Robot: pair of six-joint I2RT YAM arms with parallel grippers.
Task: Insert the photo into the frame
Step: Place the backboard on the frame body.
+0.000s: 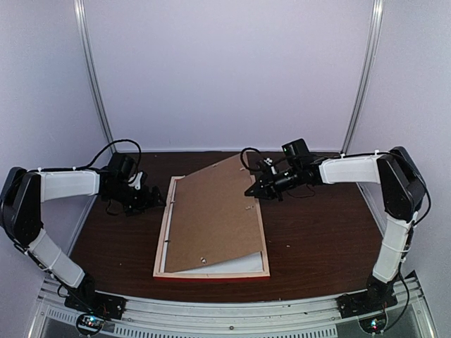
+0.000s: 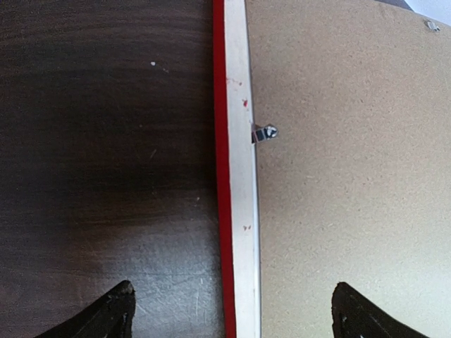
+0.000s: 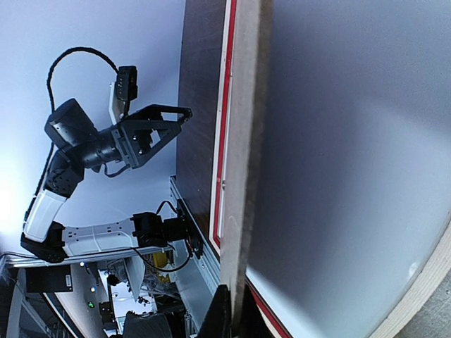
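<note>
Brown fibreboard is the thing gripped: the backing board [image 1: 211, 218] is pinched at its far right edge by the right gripper [image 1: 254, 191], whose jaws are closed tight on it. That edge is lifted, while the board's near left part lies within the frame [image 1: 211, 274]. The right arm is stretched leftward from its base, with the forearm roughly level over the table [image 1: 317, 232]. The left arm is bent at the elbow and pointed inward from the left. The left gripper [image 1: 158, 201] is held over the frame's left rail with its jaws spread wide, one finger over the table and the other over the board.

The frame is laid face down in the middle of the table, with pale bare wood upward and red showing along its outer edge. The photo's printed side is seen in no view. A white sheet [image 1: 239, 265] is exposed under the board at the near right corner, and whether it is the photo's back cannot be told.

Counted: two arms, two grippers, one frame, one backing board, one white sheet.

A small metal tab [image 2: 266, 132] on the left rail, projecting over the board, is made out clearly only in the left wrist view. Only in the right wrist view is the board's thin edge seen end-on, with a pale grey surface beside it and the left arm beyond. The board's skewed lie across the frame is shown whole only from above.
</note>
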